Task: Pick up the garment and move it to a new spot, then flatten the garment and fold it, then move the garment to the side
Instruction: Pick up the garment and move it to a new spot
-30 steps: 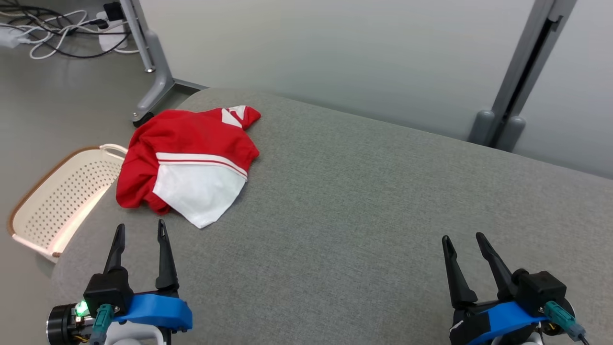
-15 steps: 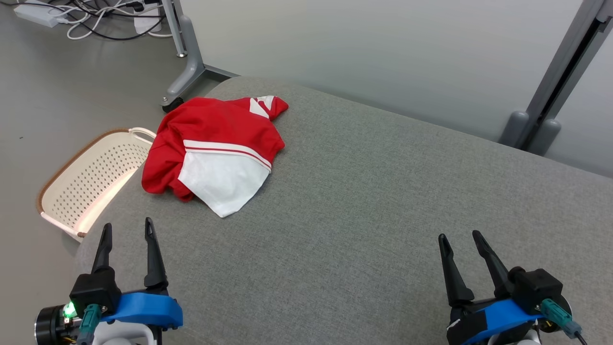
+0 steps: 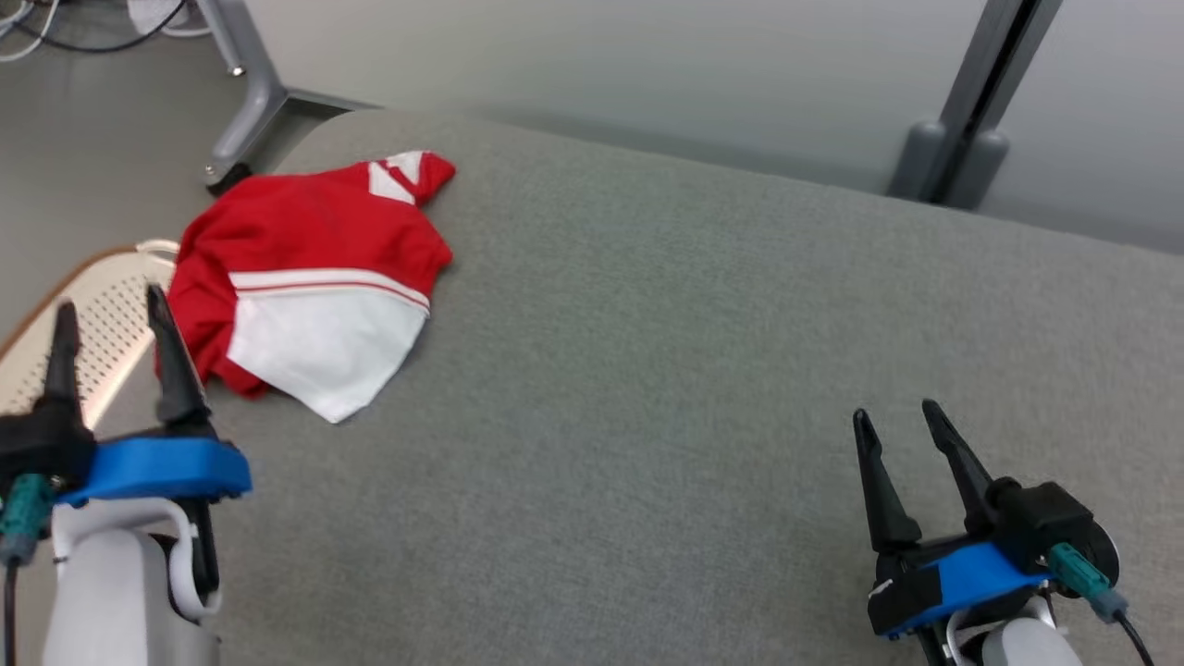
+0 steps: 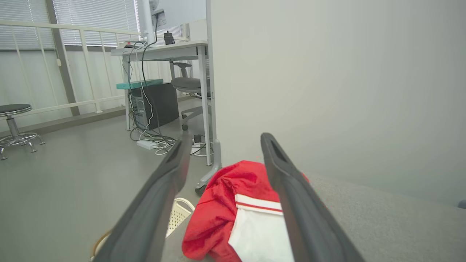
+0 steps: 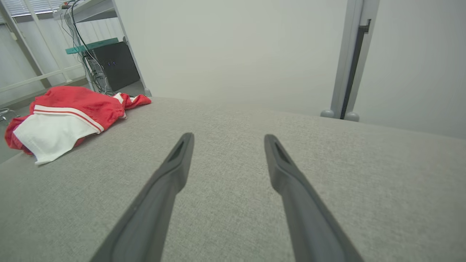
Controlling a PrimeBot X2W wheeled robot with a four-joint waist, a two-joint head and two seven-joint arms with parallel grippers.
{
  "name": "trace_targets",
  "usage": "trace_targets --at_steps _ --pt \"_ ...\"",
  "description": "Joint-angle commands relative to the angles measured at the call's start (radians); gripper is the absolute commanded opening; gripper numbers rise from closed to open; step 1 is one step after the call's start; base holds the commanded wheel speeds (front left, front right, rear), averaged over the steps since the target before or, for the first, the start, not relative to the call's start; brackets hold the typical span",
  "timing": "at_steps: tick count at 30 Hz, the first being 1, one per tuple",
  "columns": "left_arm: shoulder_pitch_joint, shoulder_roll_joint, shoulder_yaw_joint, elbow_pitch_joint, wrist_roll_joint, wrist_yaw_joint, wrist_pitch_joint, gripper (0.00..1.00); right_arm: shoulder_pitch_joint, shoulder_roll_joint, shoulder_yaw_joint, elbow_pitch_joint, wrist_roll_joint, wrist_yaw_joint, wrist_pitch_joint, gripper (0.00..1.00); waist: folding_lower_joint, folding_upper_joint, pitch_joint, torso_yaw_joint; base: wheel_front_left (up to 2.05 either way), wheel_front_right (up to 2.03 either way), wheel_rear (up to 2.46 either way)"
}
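While the crumpled red and white jersey garment (image 3: 314, 268) lies at the far left corner of the grey fabric-covered table (image 3: 647, 370), beside a cream perforated plastic basket (image 3: 118, 344), the left gripper (image 3: 110, 301) hovers just beside it, jaws wide and empty; the right gripper (image 3: 895, 411), equally wide, hangs empty over the near right corner

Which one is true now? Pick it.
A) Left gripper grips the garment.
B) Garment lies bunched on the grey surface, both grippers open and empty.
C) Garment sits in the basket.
B: the garment lies crumpled on the grey surface, and the left gripper and right gripper stand open, holding nothing.
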Motion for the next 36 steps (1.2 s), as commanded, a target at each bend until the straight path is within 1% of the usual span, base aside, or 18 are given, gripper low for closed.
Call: trace_targets --at_steps 1,9,12,15,16,17,19,24,28,32,36 --pt "-0.051 0.015 0.016 0.007 -0.004 -0.001 -0.003 1.0 -0.019 -0.005 -0.006 -0.01 -0.018 0.0 -0.004 1.0 -0.0001 -0.0001 0.02 -0.019 0.0 0.0 0.0" --pt "-0.261 0.104 0.106 0.084 -0.023 -0.014 -0.003 1.0 -0.087 -0.015 -0.006 -0.085 -0.105 0.0 -0.004 1.0 -0.0001 -0.0001 0.156 -0.131 0.0 0.0 0.0" --pt "-0.328 0.141 0.129 0.144 -0.029 -0.022 -0.003 1.0 -0.111 -0.026 0.002 -0.109 -0.115 0.0 -0.004 1.0 -0.0001 -0.0001 0.208 -0.168 0.0 0.0 0.0" --pt "-0.387 0.177 0.142 0.235 -0.033 -0.03 -0.003 1.0 -0.126 -0.037 0.005 -0.134 -0.125 0.0 -0.004 1.0 -0.0001 -0.0001 0.252 -0.195 0.0 0.0 0.0" --pt "-0.387 0.177 0.142 0.235 -0.033 -0.03 -0.003 1.0 -0.126 -0.037 0.005 -0.134 -0.125 0.0 -0.004 1.0 -0.0001 -0.0001 0.252 -0.195 0.0 0.0 0.0" --pt "-0.41 0.187 0.145 0.268 -0.037 -0.031 -0.003 1.0 -0.131 -0.041 0.004 -0.142 -0.126 0.0 -0.004 1.0 -0.0001 -0.0001 0.264 -0.201 0.0 0.0 0.0" --pt "-0.446 0.213 0.143 0.348 -0.027 -0.031 -0.003 1.0 -0.14 -0.049 0.003 -0.159 -0.128 0.0 -0.004 1.0 -0.0001 -0.0001 0.289 -0.212 0.0 0.0 0.0" --pt "-0.522 0.255 0.121 0.55 -0.011 -0.034 -0.002 1.0 -0.139 -0.062 0.001 -0.192 -0.135 0.0 -0.004 1.0 -0.0001 -0.0001 0.331 -0.224 0.0 0.0 0.0" --pt "-0.564 0.271 0.109 0.679 -0.006 -0.021 0.011 1.0 -0.13 -0.068 -0.003 -0.21 -0.14 0.0 -0.004 1.0 -0.0001 -0.0001 0.346 -0.224 0.0 0.0 0.0" --pt "-0.594 0.276 0.097 0.778 -0.01 -0.03 0.036 1.0 -0.129 -0.067 -0.001 -0.216 -0.145 0.0 -0.004 1.0 -0.0001 -0.0001 0.353 -0.222 0.0 0.0 0.0" --pt "-0.62 0.267 0.1 0.868 -0.034 -0.046 0.098 1.0 -0.131 -0.069 0.003 -0.212 -0.144 0.0 -0.004 1.0 -0.0001 -0.0001 0.351 -0.221 0.0 0.0 0.0"
